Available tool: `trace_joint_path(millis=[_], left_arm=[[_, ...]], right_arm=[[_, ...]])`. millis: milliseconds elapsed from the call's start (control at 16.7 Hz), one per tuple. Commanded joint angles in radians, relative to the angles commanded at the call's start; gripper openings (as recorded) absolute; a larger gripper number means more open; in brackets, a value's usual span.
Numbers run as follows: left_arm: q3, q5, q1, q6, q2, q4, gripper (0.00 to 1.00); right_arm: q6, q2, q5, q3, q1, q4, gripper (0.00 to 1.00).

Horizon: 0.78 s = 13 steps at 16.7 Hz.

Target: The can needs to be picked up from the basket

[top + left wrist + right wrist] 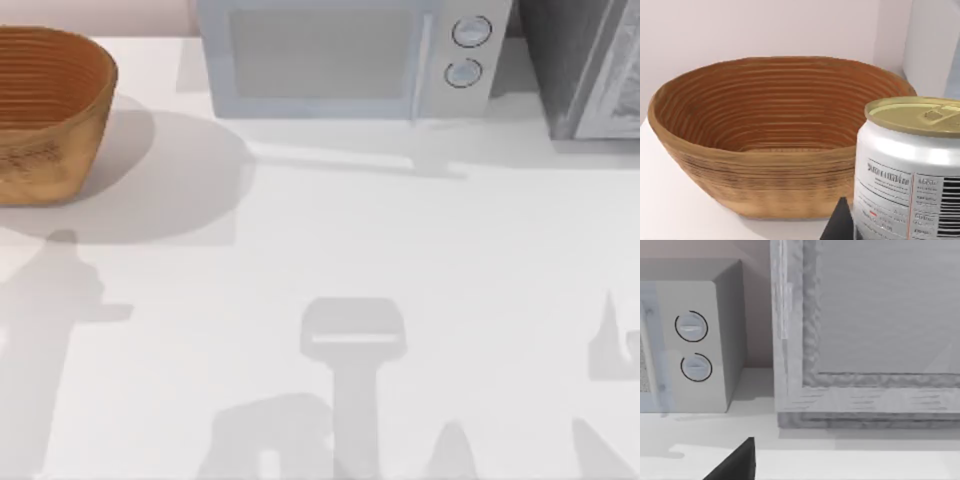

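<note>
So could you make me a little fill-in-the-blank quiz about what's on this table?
1. In the left wrist view, the can is ____ the basket, not in it.
2. The inside of the basket is ____.
3. The microwave has ____ round knobs.
4. In the top view, the basket sits at the table's far ____ corner.

Missing words: outside; empty; two; left
</note>
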Motion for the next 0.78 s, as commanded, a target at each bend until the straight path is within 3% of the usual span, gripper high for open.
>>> trace_joint_path(millis=[360, 780], left_arm=[[-0.405, -0.025, -0.028, -0.027, -0.402, 0.218, 0.00], [-0.475, -0.032, -0.032, -0.033, -0.471, 0.254, 0.00]], right_arm=[[0.000, 0.000, 0.000, 0.000, 0.000, 0.000, 1.00], [0.000, 0.000, 0.000, 0.000, 0.000, 0.000, 1.00]])
